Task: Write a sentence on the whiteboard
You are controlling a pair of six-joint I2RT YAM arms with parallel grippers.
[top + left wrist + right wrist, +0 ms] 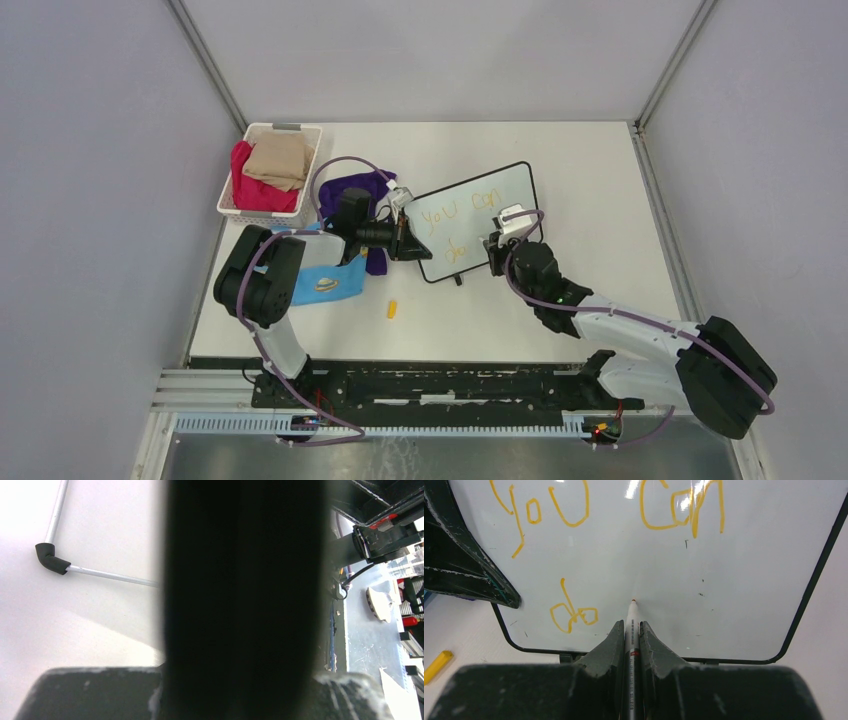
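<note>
The whiteboard lies tilted at the table's middle. In yellow-orange it reads "you can" on the top line and "do" below. My right gripper is shut on a white marker. The marker's tip rests on the board just right of "do". My left gripper is clamped on the board's left edge; its finger shows in the right wrist view. In the left wrist view a dark blur fills the gap between the jaws of the left gripper.
The yellow marker cap lies on the table in front of the board and also shows in the right wrist view. A white basket of clothes stands at the back left. A purple cloth and a blue cloth lie by the left arm.
</note>
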